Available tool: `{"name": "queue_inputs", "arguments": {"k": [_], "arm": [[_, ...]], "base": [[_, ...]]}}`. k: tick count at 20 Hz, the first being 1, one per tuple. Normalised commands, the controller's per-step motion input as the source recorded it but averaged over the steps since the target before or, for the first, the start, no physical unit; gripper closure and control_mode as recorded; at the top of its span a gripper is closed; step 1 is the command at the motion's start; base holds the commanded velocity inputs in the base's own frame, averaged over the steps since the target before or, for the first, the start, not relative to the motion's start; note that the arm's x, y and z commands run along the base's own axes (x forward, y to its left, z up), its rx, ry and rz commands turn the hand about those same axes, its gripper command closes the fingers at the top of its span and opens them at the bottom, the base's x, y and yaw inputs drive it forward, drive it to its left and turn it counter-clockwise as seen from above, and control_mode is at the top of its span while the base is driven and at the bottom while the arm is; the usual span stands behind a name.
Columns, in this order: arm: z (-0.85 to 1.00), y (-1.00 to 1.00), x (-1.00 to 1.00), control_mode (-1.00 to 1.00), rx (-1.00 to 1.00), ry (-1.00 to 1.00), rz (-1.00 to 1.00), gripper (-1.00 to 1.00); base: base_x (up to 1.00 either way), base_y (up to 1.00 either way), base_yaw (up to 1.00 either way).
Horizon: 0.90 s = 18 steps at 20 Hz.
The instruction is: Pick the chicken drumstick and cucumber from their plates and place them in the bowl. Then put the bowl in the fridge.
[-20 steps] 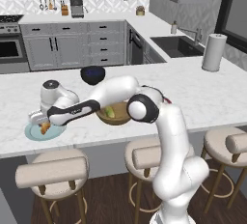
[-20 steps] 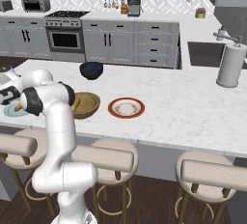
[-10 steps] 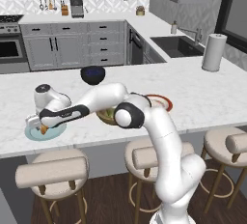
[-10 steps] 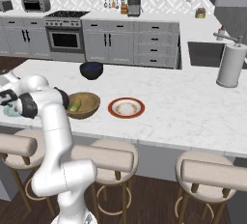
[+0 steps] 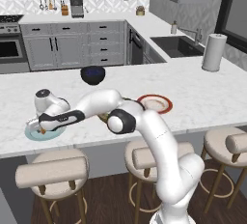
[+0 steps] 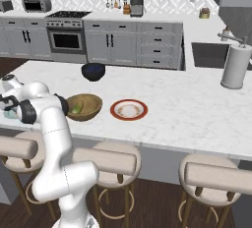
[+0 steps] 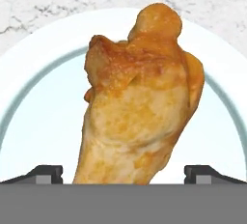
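Note:
The golden-brown chicken drumstick [image 7: 140, 102] lies on the light blue plate [image 7: 38, 112], close in front of the hand. My gripper [image 7: 124, 175] is open, one fingertip on each side of the drumstick's narrow end, not closed on it. In the left base view the gripper [image 5: 41, 130] hangs low over that plate [image 5: 50, 133] at the counter's left front. The yellowish-green cucumber [image 6: 76, 108] lies inside the wooden bowl [image 6: 91, 105]. Right of the bowl sits the white red-rimmed plate [image 6: 129, 109], bare. The fridge is out of view.
A dark blue bowl [image 5: 92, 74] stands further back on the marble island. A paper towel roll [image 5: 213, 51] stands at the far right. Padded stools [image 5: 50, 170] line the island's near edge. My arm stretches leftward over the wooden bowl.
The hand has swung a little left and come down onto the light blue plate, its open fingers now around the drumstick. Nothing else moved.

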Motion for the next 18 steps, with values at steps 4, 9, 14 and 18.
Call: {"name": "queue_inputs", "arguments": {"k": [4,9,14,18], "arm": [[-0.18,0.1,0.27,-1.0,0.0,0.06,0.0,1.0],[-0.03,-0.14,-0.27,-1.0,-0.02,0.02,-0.01,1.0],[0.03,-0.81,-0.7,-1.0,0.0,-0.08,-0.03,1.0],[0.45,-1.0,-0.38,-1.0,0.01,-0.22,-0.14,1.0]], "base": [[0.0,0.0,0.0],[0.0,0.0,0.0],[0.0,0.0,0.0],[0.0,0.0,0.0]]}}
